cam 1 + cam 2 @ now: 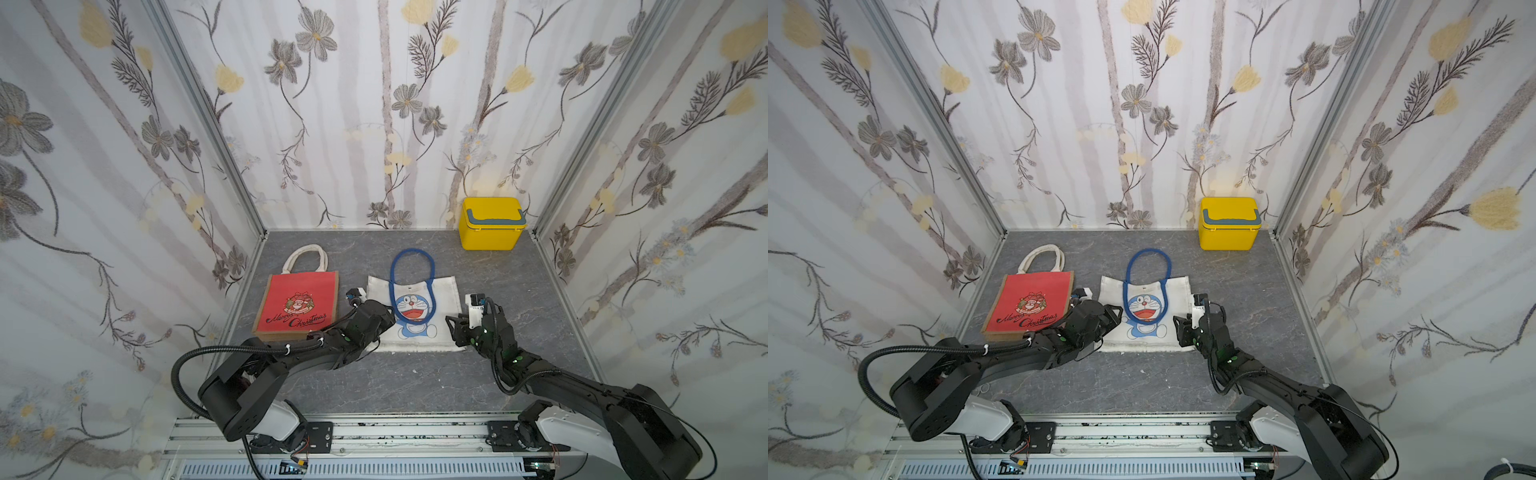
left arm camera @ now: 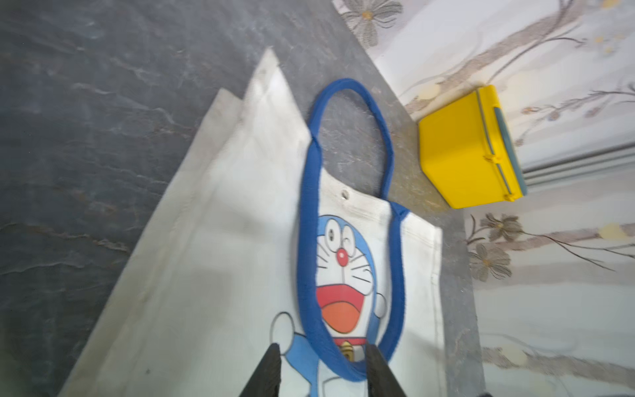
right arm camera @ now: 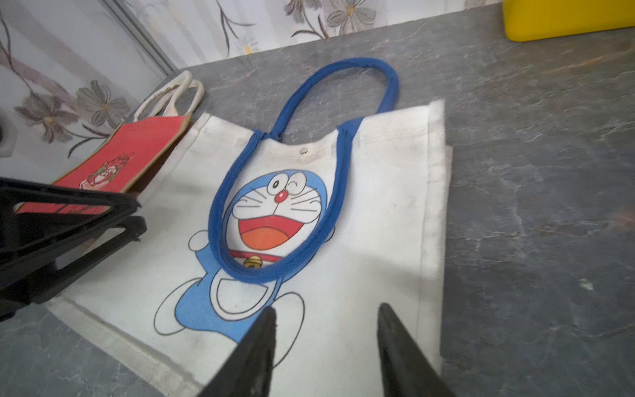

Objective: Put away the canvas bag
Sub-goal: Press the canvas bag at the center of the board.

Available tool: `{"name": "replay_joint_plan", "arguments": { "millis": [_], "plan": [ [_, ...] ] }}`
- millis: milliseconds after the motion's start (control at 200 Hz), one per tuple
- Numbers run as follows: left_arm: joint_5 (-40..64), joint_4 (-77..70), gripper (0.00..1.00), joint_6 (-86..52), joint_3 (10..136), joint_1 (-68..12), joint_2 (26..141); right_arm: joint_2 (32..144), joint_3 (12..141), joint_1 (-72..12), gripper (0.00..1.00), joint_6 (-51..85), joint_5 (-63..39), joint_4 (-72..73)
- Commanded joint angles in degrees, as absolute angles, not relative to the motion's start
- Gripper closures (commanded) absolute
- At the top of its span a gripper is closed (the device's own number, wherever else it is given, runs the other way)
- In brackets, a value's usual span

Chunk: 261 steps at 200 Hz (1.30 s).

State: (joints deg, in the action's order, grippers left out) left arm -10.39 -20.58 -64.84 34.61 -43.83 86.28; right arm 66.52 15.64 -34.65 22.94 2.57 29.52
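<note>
The canvas bag [image 1: 442,291] [image 1: 1177,291] is white, with a blue cartoon cat print and blue handles [image 1: 411,252]. It lies flat mid-table in both top views. One handle loop rests on the print [image 3: 275,271]; the other reaches toward the back wall. My left gripper [image 1: 387,312] [image 2: 322,349] hovers over the bag's left part, its jaws apart and empty. My right gripper [image 1: 453,322] [image 3: 326,309] hangs over the bag's near right corner, its jaws apart and empty.
A red Christmas tote [image 1: 299,305] with cream handles lies just left of the canvas bag, next to the left wall. A yellow lidded box [image 1: 490,224] with a grey handle stands at the back right corner. Patterned walls close in three sides.
</note>
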Motion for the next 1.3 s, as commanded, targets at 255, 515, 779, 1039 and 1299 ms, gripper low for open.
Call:
{"name": "replay_joint_plan", "arguments": {
  "millis": [255,515,779,1039,1299],
  "plan": [
    [-13.7,-24.7,0.85,-74.1,29.2,-44.1,94.7,79.8,6.9,-37.7,0.8,30.0,11.9,49.3],
    [-15.9,-23.5,0.92,-75.8,27.6,-44.1,96.0,84.6,2.2,-37.7,0.89,31.5,16.2,56.1],
    [-15.7,-23.9,0.9,-76.1,27.9,-44.1,96.2,85.0,4.1,-37.7,0.89,29.8,15.0,55.4],
    [-14.9,-24.6,0.86,-76.7,28.1,-44.3,97.5,77.1,6.6,-37.7,0.89,28.8,16.1,48.4],
    [-15.4,-23.5,0.86,-76.5,28.8,-44.4,97.3,73.9,9.1,-37.7,0.88,27.4,15.2,46.1]
  ]
}}
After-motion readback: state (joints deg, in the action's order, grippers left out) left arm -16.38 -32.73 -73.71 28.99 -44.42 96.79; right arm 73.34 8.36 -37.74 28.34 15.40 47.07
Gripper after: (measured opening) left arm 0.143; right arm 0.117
